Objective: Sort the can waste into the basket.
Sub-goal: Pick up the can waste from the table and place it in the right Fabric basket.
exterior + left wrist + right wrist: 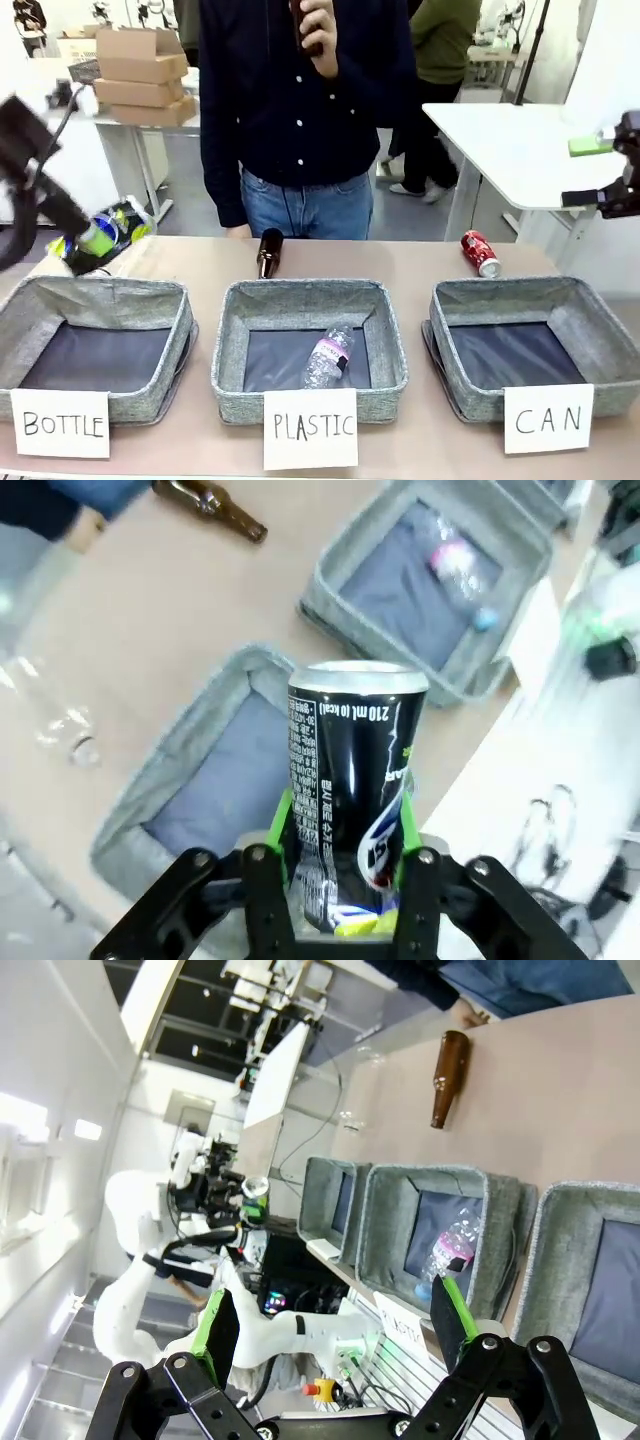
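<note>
Grip first: the left gripper (345, 825) is clamped on the black can (350, 770), green pads on its lower sides and the can standing straight out from the wrist, a hold that should keep it from slipping on a carry. It hangs at the table's left end, roughly above the BOTTLE basket (100, 290), which is the wrong bin. So the haul to the CAN basket (470, 398) at the far right, past the PLASTIC basket (232, 350), looks yet to be made. The CAN basket has nothing inside, so I judge the sorting to be at its start. The red can (480, 253) lies on its side on the table just behind that basket, near its far left corner (an easy reach for the other arm, I'd guess). The right gripper (335, 1325) hovers high at the right edge, jaws spread wide with nothing between them, likely parked clear of the route. A brown bottle (269, 252) lies behind the PLASTIC basket and belongs in the BOTTLE basket.
</note>
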